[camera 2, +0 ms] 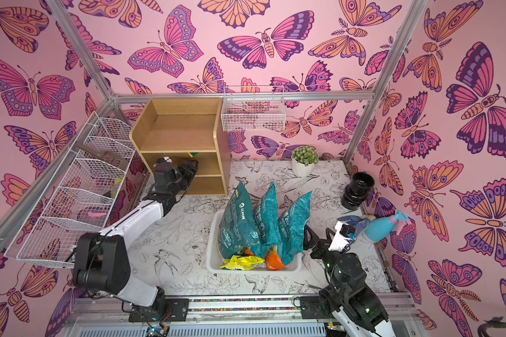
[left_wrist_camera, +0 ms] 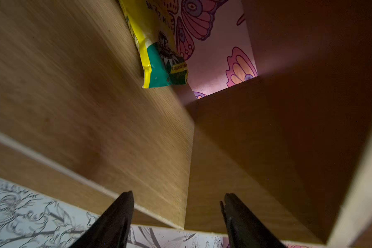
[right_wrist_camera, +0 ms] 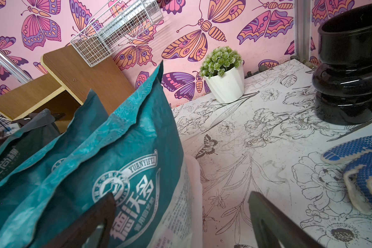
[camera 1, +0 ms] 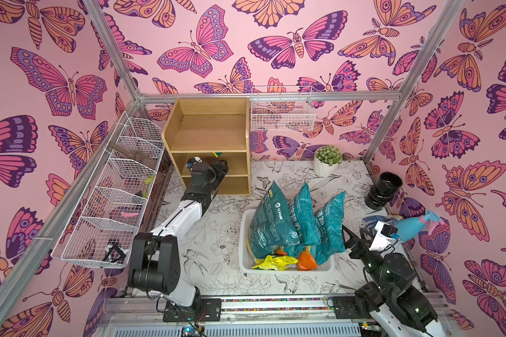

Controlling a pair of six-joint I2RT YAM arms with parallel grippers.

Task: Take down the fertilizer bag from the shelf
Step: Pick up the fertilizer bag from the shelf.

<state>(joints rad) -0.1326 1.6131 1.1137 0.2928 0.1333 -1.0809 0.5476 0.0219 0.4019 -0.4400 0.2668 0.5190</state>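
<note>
The light-wood shelf (camera 1: 208,134) stands at the back left, in both top views (camera 2: 176,131). A yellow and green fertilizer bag (left_wrist_camera: 159,55) lies deep in its middle tier. From above only a corner of the fertilizer bag (camera 1: 216,153) shows under the top board. My left gripper (left_wrist_camera: 178,195) is open at the mouth of that tier (camera 1: 222,167), well short of the bag, with nothing between its fingers. My right gripper (right_wrist_camera: 182,195) is open and empty beside the teal bags (camera 1: 353,230).
A white tub (camera 1: 246,256) holds three upright teal bags (camera 1: 275,221) and a yellow packet (camera 1: 275,261). A potted plant (camera 1: 327,160), black pots (camera 1: 383,189), a spray bottle (camera 1: 415,227) and blue gloves (right_wrist_camera: 361,158) stand to the right. Wire baskets (camera 1: 114,198) line the left wall.
</note>
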